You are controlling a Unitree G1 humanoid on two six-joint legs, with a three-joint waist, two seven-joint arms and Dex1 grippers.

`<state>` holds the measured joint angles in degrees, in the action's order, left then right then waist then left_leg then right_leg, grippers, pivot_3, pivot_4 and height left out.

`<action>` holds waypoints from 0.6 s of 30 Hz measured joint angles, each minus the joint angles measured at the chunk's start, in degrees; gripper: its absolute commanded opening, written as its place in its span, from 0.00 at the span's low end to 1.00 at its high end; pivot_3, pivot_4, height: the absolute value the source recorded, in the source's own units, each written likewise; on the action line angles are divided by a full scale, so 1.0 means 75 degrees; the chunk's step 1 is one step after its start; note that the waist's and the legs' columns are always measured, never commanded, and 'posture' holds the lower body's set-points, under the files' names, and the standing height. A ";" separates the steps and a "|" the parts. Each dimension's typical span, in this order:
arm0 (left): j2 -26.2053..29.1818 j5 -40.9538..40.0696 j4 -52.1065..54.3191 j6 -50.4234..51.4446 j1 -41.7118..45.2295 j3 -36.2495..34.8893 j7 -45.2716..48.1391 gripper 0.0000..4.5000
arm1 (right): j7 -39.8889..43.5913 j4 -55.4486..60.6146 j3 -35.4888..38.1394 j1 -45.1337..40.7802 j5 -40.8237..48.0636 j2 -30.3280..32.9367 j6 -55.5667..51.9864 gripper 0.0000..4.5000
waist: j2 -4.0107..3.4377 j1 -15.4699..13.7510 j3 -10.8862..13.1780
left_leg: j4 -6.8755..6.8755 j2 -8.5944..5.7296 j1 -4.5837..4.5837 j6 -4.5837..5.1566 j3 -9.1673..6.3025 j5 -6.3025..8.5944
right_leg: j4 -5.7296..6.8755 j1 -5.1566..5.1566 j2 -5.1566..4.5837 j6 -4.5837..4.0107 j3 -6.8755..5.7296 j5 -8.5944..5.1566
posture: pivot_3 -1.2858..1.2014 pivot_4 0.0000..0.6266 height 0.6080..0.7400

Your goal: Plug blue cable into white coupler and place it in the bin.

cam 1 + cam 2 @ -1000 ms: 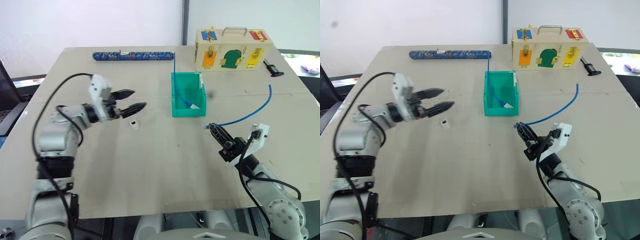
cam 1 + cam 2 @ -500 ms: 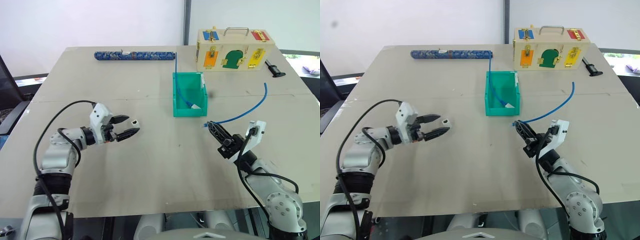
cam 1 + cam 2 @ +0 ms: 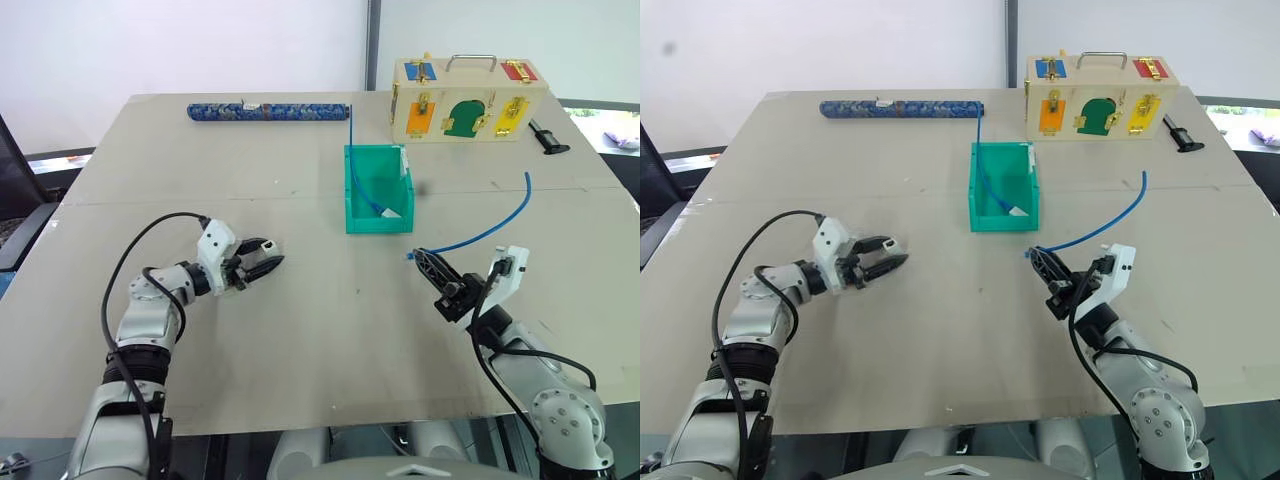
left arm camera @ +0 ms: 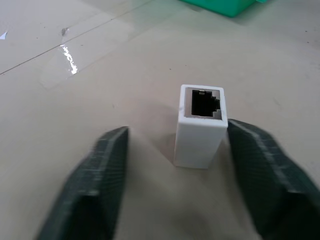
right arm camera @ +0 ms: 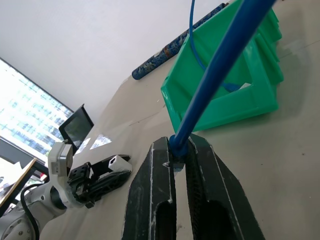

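We see the left pincer low over the desk, at about 9 o'clock from the desk's middle, with its two black fingers set apart on either side of the white coupler. The coupler stands on the desk with its dark socket hole facing up and toward the wrist camera. One finger touches or nearly touches its side, and the other stands clear of it, so the coupler is bracketed but not clamped.

The right pincer sits at about 4 o'clock from the desk's middle, fingers together on one end of the blue cable. In the right wrist view the cable rises from between the two closed fingers. From the grip the cable arcs away toward 2 o'clock, its far end lifted above the desk.

The bin stands just past the desk's middle, toward 12 o'clock, between the two pincers and apart from both. Inside it lies another blue cord with a white piece at its end. At the far edge, at 1 o'clock, stands a cream box with coloured latches; at 11 o'clock lies a long blue patterned roll.
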<state>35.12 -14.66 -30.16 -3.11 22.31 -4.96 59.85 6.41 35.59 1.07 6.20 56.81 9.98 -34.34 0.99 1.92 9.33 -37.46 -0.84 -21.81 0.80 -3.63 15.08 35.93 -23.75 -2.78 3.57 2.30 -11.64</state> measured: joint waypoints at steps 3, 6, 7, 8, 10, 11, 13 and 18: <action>-0.0014 -0.0010 -0.0058 -0.0115 0.0005 0.0000 0.0049 0.08 | -0.0008 0.0031 0.0002 0.0029 -0.0005 0.0055 0.0000 0.00 | 0.0000 0.0004 0.0000 | 0.0000 0.0000 0.0000 0.0000 0.0001 0.0000 | 0.0000 0.0000 -0.0001 0.0000 0.0000 0.0000 | 0.52 0.24 1.00; -0.0080 -0.0057 -0.0038 -0.0141 -0.0002 0.0025 0.0318 0.09 | 0.0034 0.0034 0.0006 0.0027 -0.0054 0.0188 0.0002 0.00 | 0.0001 0.0000 0.0000 | -0.0001 -0.0001 -0.0001 0.0000 0.0001 0.0000 | 0.0000 0.0001 -0.0001 0.0001 0.0000 0.0000 | 0.52 0.24 1.00; -0.0085 -0.0080 0.0026 -0.0135 -0.0022 0.0072 0.0399 0.09 | 0.0086 0.0037 0.0005 0.0024 -0.0092 0.0257 0.0003 0.00 | 0.0001 0.0000 -0.0001 | -0.0001 -0.0001 -0.0001 0.0000 0.0001 0.0000 | 0.0000 0.0001 -0.0001 0.0000 0.0000 0.0000 | 0.52 0.24 1.00; -0.0106 -0.0085 0.0207 -0.0126 -0.0078 0.0143 0.0517 0.09 | 0.0145 0.0041 0.0006 0.0008 -0.0181 0.0411 0.0007 0.00 | 0.0001 0.0000 0.0000 | -0.0002 -0.0001 -0.0002 0.0000 0.0002 0.0000 | 0.0000 0.0001 -0.0002 0.0000 0.0001 0.0000 | 0.52 0.24 1.00; -0.0189 -0.0109 0.0645 -0.0075 -0.0170 0.0347 0.0727 0.09 | 0.0283 0.0041 0.0105 -0.0043 -0.0337 0.0752 0.0006 0.00 | 0.0001 -0.0013 0.0000 | -0.0004 -0.0003 -0.0006 0.0000 0.0004 0.0000 | -0.0002 0.0001 -0.0005 0.0001 0.0001 0.0000 | 0.52 0.24 1.00; -0.0300 -0.0166 0.1032 0.0076 -0.0225 0.0510 0.0847 0.09 | 0.0396 0.0041 0.0276 -0.0122 -0.0364 0.1070 -0.0001 0.00 | 0.0000 -0.0024 0.0000 | -0.0006 -0.0004 -0.0007 0.0000 0.0005 0.0000 | -0.0003 0.0001 -0.0007 0.0001 0.0002 0.0000 | 0.52 0.24 1.00; -0.0454 -0.0193 0.1518 0.0323 -0.0238 0.0754 0.0945 0.09 | 0.0523 0.0039 0.0639 -0.0281 -0.0314 0.1393 -0.0006 0.00 | 0.0002 -0.0031 -0.0001 | -0.0008 -0.0004 -0.0007 0.0001 0.0005 0.0000 | -0.0003 0.0002 -0.0006 0.0001 0.0002 0.0000 | 0.52 0.24 1.00; -0.1012 -0.0166 0.2243 0.0986 0.0135 0.1527 0.0991 0.09 | 0.1351 0.0036 0.1124 -0.0589 -0.0305 0.2641 -0.0215 0.00 | 0.0003 -0.0050 -0.0001 | -0.0008 -0.0010 -0.0004 0.0001 0.0026 0.0000 | -0.0001 0.0010 0.0009 0.0000 -0.0007 0.0000 | 0.52 0.24 1.00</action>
<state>27.53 -15.91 -13.34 4.28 23.32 6.49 67.29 16.55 35.86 9.50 1.79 54.53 29.79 -35.95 1.01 1.55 9.32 -37.52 -0.92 -21.84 0.80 -3.43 15.08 35.92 -23.67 -2.72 3.58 2.25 -11.65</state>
